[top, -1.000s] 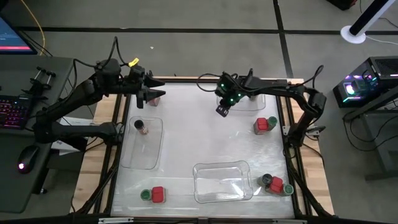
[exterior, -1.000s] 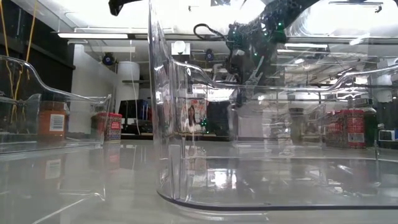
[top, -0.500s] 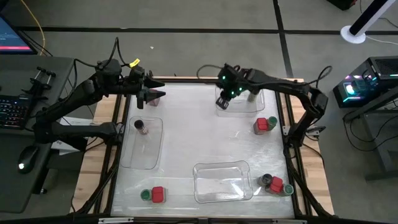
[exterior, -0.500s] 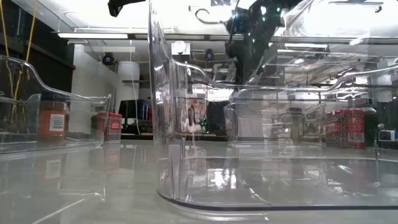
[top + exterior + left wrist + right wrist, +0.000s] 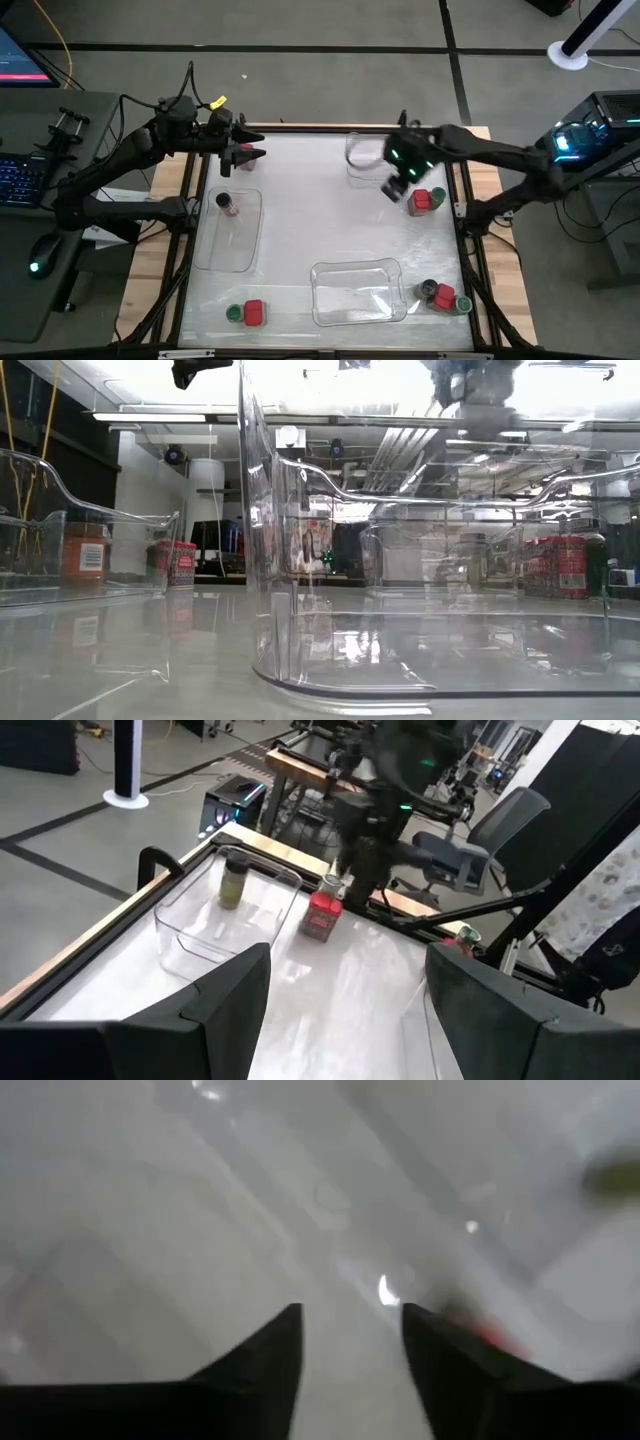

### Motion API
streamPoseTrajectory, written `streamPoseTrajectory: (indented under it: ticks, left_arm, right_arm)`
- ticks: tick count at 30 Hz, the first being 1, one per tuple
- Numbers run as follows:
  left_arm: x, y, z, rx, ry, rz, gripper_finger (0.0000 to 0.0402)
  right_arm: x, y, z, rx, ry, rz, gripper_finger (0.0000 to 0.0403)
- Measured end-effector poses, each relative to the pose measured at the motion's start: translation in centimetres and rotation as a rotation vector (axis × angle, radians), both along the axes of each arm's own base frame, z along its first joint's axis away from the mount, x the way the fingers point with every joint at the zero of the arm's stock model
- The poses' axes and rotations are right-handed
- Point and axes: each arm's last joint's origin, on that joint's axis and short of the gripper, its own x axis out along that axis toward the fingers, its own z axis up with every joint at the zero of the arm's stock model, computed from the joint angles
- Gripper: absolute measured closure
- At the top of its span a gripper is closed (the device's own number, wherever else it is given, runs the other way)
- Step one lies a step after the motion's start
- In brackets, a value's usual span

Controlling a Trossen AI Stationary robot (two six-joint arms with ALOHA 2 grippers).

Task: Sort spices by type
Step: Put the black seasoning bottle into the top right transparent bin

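1. Hovering above the desk (image 5: 330,225), my right hand (image 5: 393,188) hangs with its fingers apart and empty, just beside the red spice box (image 5: 422,201) and green-lidded jar (image 5: 438,195) near the right edge.
2. My left hand (image 5: 252,153) waits open at the far left corner, beyond the tray (image 5: 228,245) holding a brownish jar (image 5: 228,204).
3. More spices sit at the near corners: a red box (image 5: 253,312) left, another (image 5: 444,297) right; the right wrist view is too blurred to add much.
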Motion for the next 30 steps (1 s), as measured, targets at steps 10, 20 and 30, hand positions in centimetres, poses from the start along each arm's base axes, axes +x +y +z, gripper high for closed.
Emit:
streamPoseTrajectory:
  ticks: [10, 20, 30]
  left_arm:
    - [0.0, 0.0, 0.0, 0.053, 0.008, -0.014, 0.0147]
    - [0.0, 0.1, 0.0, 0.075, 0.014, 0.004, 0.0147]
    - [0.0, 0.1, 0.0, 0.073, 0.015, 0.004, 0.0147]
  right_arm:
    - [-4.8, 10.5, -0.8, 0.225, -0.039, 0.063, 0.0097]
    - [-3.7, 18.1, -4.8, 0.224, 0.170, 0.306, 0.0091]
    - [-3.7, 22.0, -7.3, 0.204, 0.257, 0.308, 0.0091]
